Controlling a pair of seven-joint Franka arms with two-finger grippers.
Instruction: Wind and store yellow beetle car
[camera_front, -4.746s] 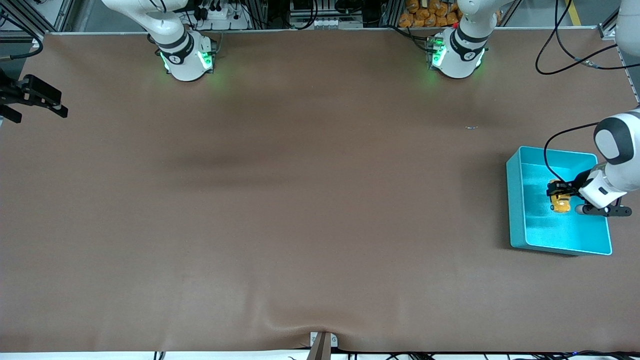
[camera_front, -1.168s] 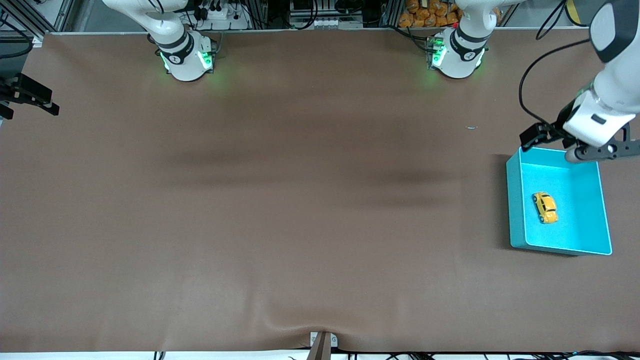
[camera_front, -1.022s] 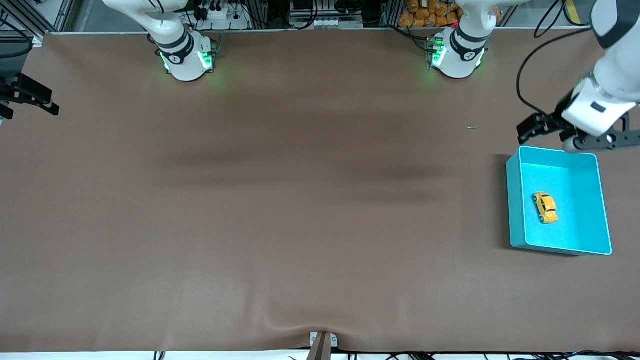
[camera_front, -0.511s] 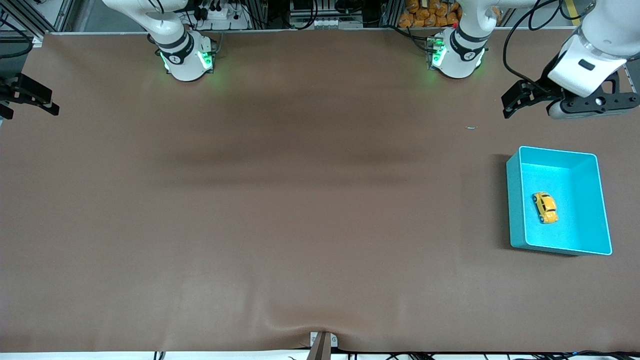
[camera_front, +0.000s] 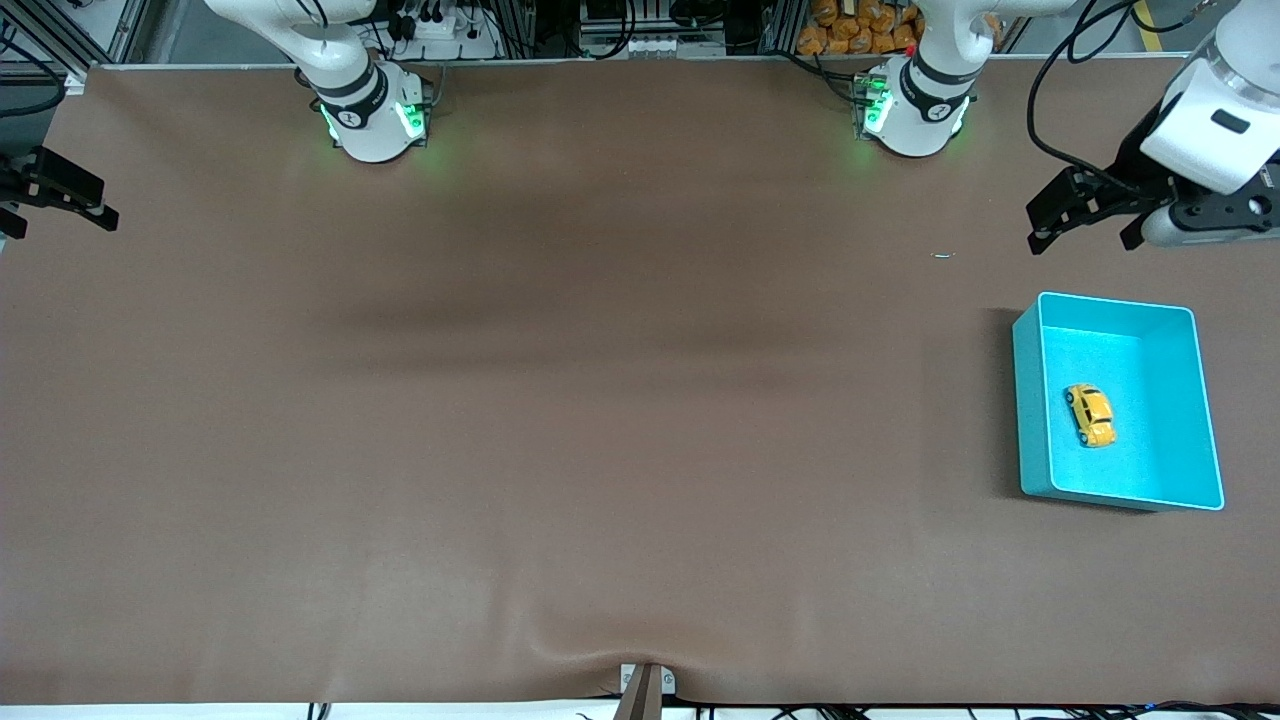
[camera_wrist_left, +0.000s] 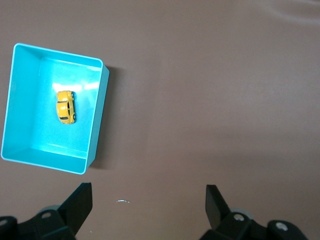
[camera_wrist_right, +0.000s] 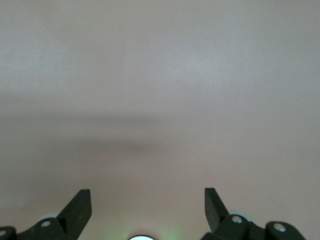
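Left end effector (camera_front: 1085, 210) hangs in the air over bare worktop (camera_front: 600, 420) near the left arm's end, up toward the robots' bases from the turquoise bin (camera_front: 1030, 400), its two dark fingers spread wide and holding nothing; the left wrist view shows both fingertips (camera_wrist_left: 80, 200) far apart with brown surface between them. Right end effector (camera_front: 60, 190) waits at the right arm's edge of the worktop, at about nine o'clock in the front view, equally wide open and empty, with only plain surface under it in the right wrist view (camera_wrist_right: 147, 210). With the front view read as a clock face, the bin sits at roughly three o'clock, close to the worktop's edge at the left arm's end, with a strip of surface showing all round it. It is a rectangular, smooth-walled tub with rounded corners and thin upright sides. Inside it, on the flat floor near the middle and clear of every wall, the yellow beetle car (camera_front: 1090, 415) rests on its wheels: small, glossy, round-backed, with dark windows. Matte brown covering runs unbroken across the wide middle of the worktop, slightly rippled at six o'clock.
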